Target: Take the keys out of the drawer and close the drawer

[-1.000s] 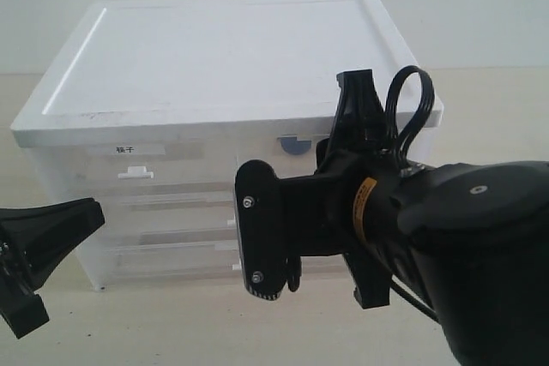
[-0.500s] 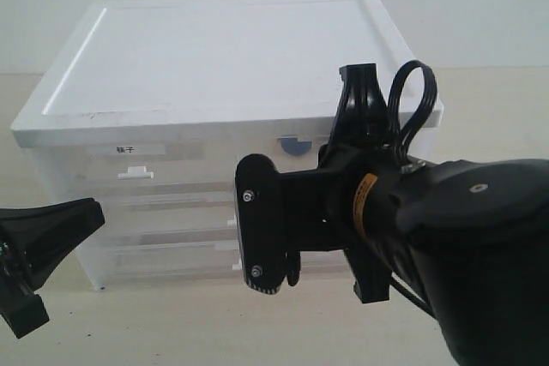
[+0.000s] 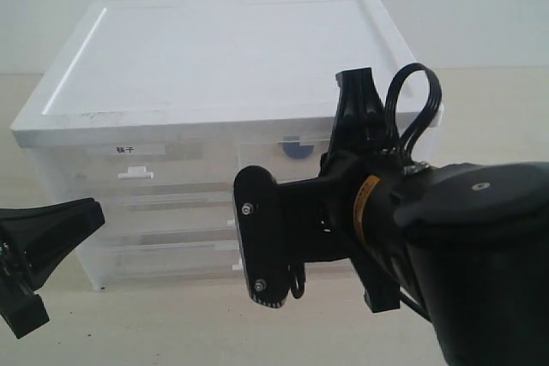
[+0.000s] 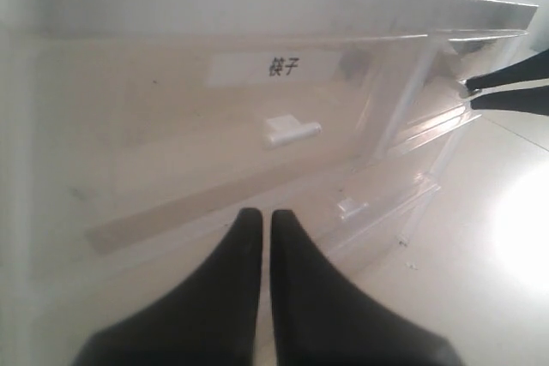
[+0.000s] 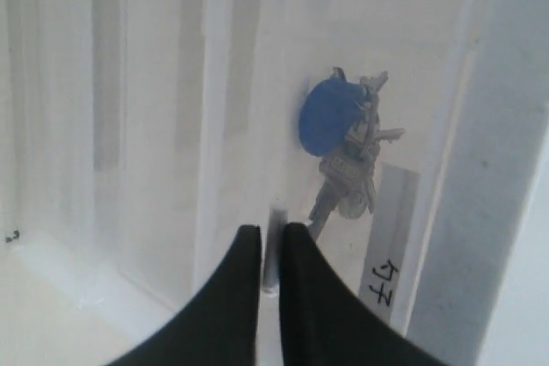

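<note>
The right gripper [image 5: 272, 231] is pinching narrow, its two black fingers pressing on the small white tab handle [image 5: 270, 256] of the drawer [image 5: 403, 49], with only that thin tab showing between them. The drawer is sitting in the top row of the white cabinet [image 3: 223, 49], as the right one of the narrow pair. Its front is showing frosted and milky, with a pale label [image 5: 388, 263] carrying faint dark characters just beside the handle. Whether the drawer is standing out from the cabinet I cannot tell, since the right arm [image 3: 480, 237] is covering most of its front in the exterior view.

The keys [image 5: 350, 176] are lying inside this drawer, just behind the frosted front and near the handle. Through the plastic they are appearing as a tight silver-grey bunch, blades and heads overlapping and pointing several ways, softened by the haze. A blue fob [image 5: 330, 117], rounded and tapering like a drop, is sitting against the bunch and showing far more strongly than the metal.

The left gripper [image 4: 258, 216] is hovering at the near left, in front of the left drawer [image 4: 171, 160], its fingers drawn together with only a slit between them and holding nothing.
</note>
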Available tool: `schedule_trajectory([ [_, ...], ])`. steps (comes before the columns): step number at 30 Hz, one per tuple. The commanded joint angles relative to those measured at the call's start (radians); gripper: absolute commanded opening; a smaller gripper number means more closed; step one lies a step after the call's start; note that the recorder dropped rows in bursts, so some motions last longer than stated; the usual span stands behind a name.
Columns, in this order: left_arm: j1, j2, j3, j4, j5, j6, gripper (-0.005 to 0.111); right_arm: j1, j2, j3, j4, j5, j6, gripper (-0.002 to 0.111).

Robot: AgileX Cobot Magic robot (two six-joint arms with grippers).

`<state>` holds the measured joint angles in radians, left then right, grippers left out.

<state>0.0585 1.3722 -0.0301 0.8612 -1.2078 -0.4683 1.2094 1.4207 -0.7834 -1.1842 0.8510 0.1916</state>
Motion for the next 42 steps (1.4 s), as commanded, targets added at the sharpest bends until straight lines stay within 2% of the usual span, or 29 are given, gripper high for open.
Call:
schedule_trajectory([
  [1, 0.002, 0.002, 0.003, -0.008, -0.013, -0.008, 0.005, 0.055, -0.01, 0.015, 0.108, 0.015, -0.009, 0.0],
  [6, 0.002, 0.002, 0.003, -0.013, -0.013, -0.006, 0.005, 0.117, -0.08, 0.015, 0.17, 0.015, -0.009, 0.0],
  [16, 0.002, 0.002, 0.003, -0.013, -0.013, 0.004, 0.005, 0.117, -0.19, 0.015, 0.345, 0.027, -0.158, 0.0],
  [22, 0.002, 0.002, 0.003, -0.013, -0.013, 0.004, 0.005, 0.117, -0.289, 0.009, 0.36, 0.018, -0.108, 0.0],
  [25, 0.002, 0.002, 0.003, -0.013, -0.013, 0.004, 0.005, 0.115, -0.378, -0.028, 0.318, 0.049, -0.021, 0.011],
  [28, 0.002, 0.002, 0.003, -0.009, -0.013, 0.004, 0.005, 0.115, -0.423, -0.083, 0.292, 0.067, 0.063, 0.035],
  [30, 0.002, 0.002, 0.003, -0.009, -0.013, -0.01, 0.005, 0.113, -0.397, -0.157, 0.261, 0.182, 0.195, 0.035],
  [32, 0.002, 0.002, 0.003, -0.004, -0.013, -0.01, 0.005, 0.092, -0.374, -0.224, 0.34, 0.239, 0.13, 0.035],
  [34, 0.002, 0.002, 0.003, -0.004, -0.013, -0.01, 0.005, 0.007, -0.362, -0.276, 0.546, 0.205, -0.039, 0.035],
  [37, 0.002, 0.002, 0.003, 0.014, -0.013, -0.01, 0.005, -0.188, -0.351, -0.31, 0.988, 0.275, -0.558, 0.035],
  [38, 0.002, 0.002, 0.003, 0.016, -0.013, -0.01, 0.005, -0.233, -0.351, -0.31, 1.059, 0.278, -0.637, 0.035],
  [42, 0.002, 0.002, 0.003, 0.017, -0.013, -0.007, 0.005, -0.247, -0.348, -0.31, 0.987, 0.164, -0.787, 0.035],
])
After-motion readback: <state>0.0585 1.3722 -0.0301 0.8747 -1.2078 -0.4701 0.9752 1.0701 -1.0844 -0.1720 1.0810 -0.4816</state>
